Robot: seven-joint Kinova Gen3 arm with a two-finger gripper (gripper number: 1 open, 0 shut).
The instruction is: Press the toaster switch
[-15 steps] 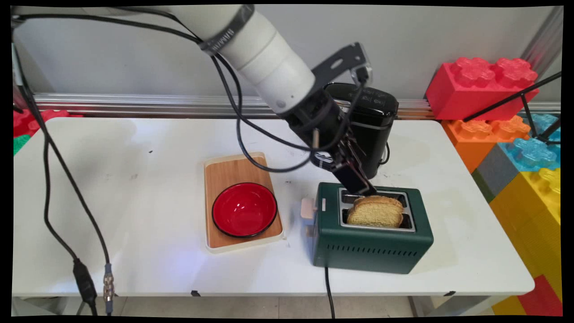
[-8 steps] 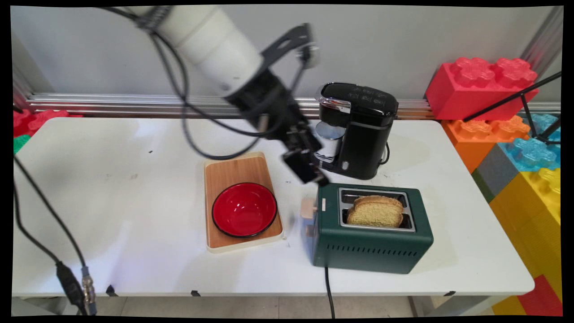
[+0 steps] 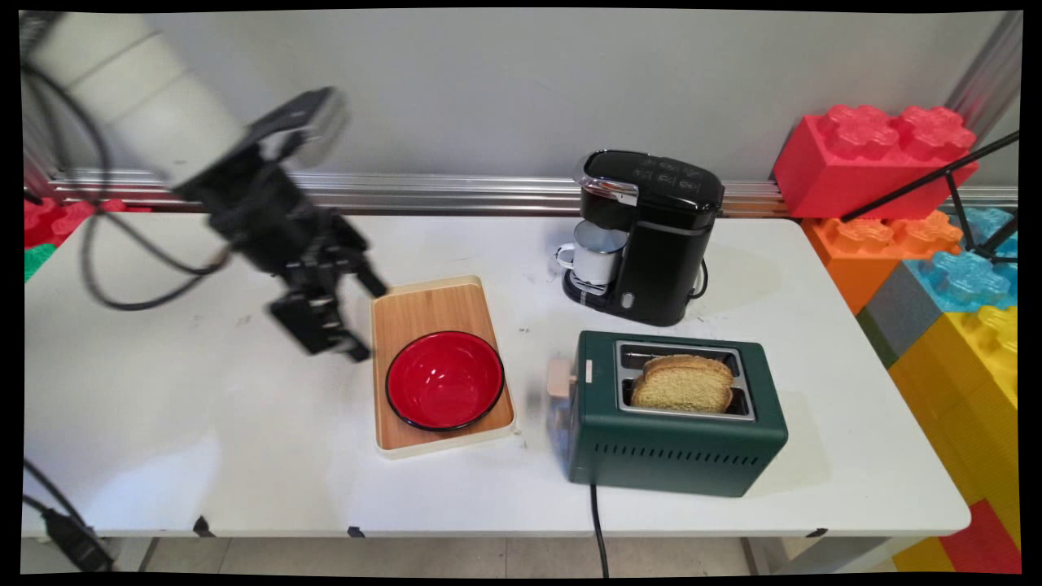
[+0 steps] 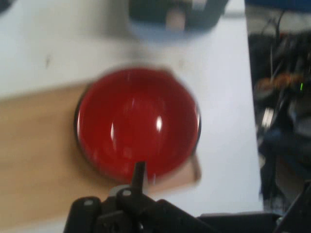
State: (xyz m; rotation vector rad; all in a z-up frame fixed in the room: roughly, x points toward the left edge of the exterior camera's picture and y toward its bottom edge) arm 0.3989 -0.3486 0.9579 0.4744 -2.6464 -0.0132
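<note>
- White table [image 3: 244, 456]: its near strip at 6 o'clock carries nothing but the dark green two-slot toaster's [image 3: 676, 456] black cord, which runs off the edge.
- Dark green two-slot toaster: stands at 3 o'clock from the glossy red bowl [image 3: 444, 379], well apart from it. A slice of browned bread [image 3: 682, 384] stands out of the nearer slot; the farther slot looks empty.
- Glossy red bowl with a black rim: rests on the near half of the light wooden tray with a cream border [image 3: 427, 309]. The bowl is empty.
- Black two-finger gripper [image 3: 342, 346]: hangs above the table at about 10 o'clock from the bowl, just beside the tray's left border and touching neither. Its jaws are wide open with nothing between them.
- Black coffee maker [image 3: 663, 244]: stands at 1 o'clock from the bowl, behind the toaster, with a white enamel mug [image 3: 596, 254] under its spout.
- Large toy bricks [image 3: 875, 155], red, orange, blue and yellow: stacked off the table's far right corner at 2 o'clock.
- Main view only: the bread, the coffee maker, the mug and the bricks.
- Hand view only: the gripper [image 4: 139, 170] tip over the near rim of the bowl [image 4: 138, 121], the bowl's bare inside seen almost square-on, the tray [image 4: 39, 145] beneath it, and the toaster's [image 4: 170, 14] lever end at 12 o'clock.
</note>
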